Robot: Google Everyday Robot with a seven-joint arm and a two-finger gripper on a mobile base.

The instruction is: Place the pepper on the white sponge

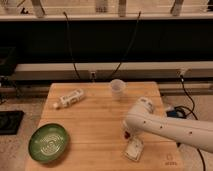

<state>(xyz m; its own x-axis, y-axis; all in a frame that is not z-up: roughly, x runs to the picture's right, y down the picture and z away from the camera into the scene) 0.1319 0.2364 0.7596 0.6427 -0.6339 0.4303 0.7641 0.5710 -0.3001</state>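
Note:
My white arm reaches in from the right across the wooden table (95, 125). Its gripper (127, 130) sits at the arm's left end, mostly hidden behind the arm, and is shut. A small dark red bit of the pepper (129, 134) shows just under that end, in the gripper. The white sponge (133, 149) lies on the table right below and slightly right of the gripper, near the front edge. The pepper hangs close above the sponge's upper left corner.
A white cup (117, 88) stands at the back middle of the table. A white bottle (70, 98) lies on its side at the back left. A green bowl (48, 142) sits at the front left. Black cables hang behind the table.

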